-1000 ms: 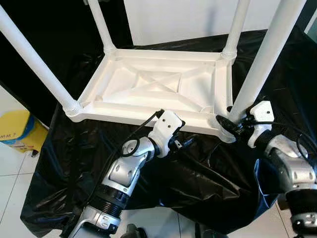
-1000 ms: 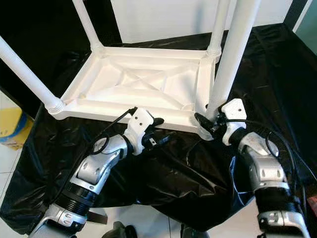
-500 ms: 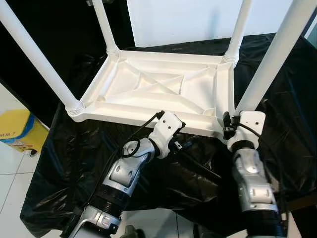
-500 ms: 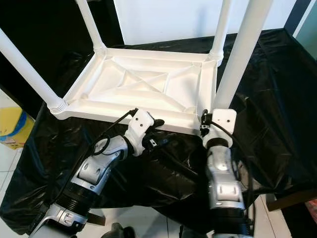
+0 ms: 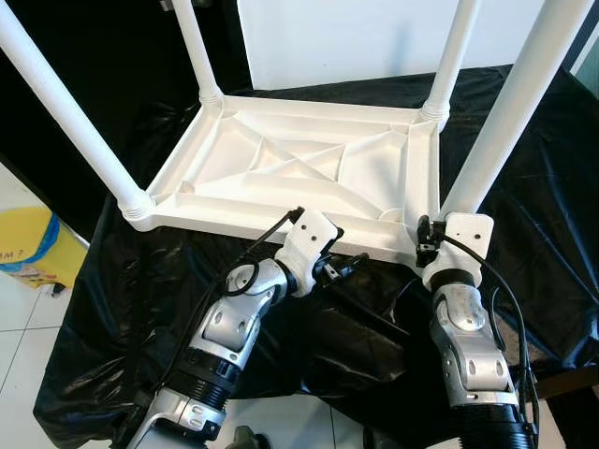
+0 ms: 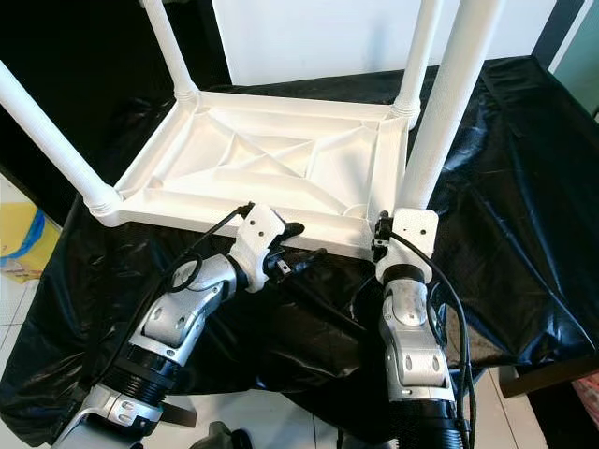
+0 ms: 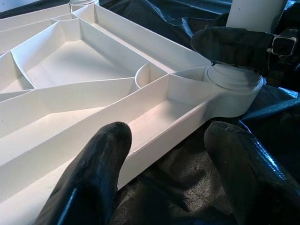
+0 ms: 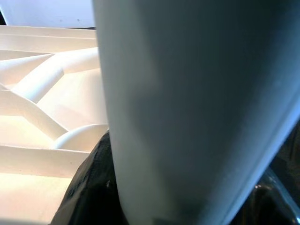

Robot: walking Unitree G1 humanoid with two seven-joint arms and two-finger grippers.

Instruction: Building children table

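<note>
**Four legs up, right gripper on the near-right one**

Two grippers at work on the near edge. Right gripper (image 5: 429, 245) sits at the base of the near-right leg (image 5: 510, 112), fingers pressed round it just above the socket collar (image 7: 233, 77); right wrist view has the leg close up w/ one black finger (image 8: 91, 183) against it. Probably gripping low so the leg can be seated or twisted tight w/o levering it over. Left gripper (image 5: 342, 269) hangs at the near rim of the tabletop (image 5: 299, 173), fingers spread, one over the inner ribbing, the other outside over the black sheet (image 5: 140, 309), holding nothing. Judged as ready to steady the top while the leg is worked.

Tabletop lies upside down on the sheet, ribs up, four white legs standing at the corners.

Head views give layout: all legs in, a yellow box (image 5: 26, 248) on the floor at left. Left wrist view adds what head views hide: the collar on its corner socket & a right finger (image 7: 232, 44) against the leg just above. Can't tell if it's fully seated.
</note>
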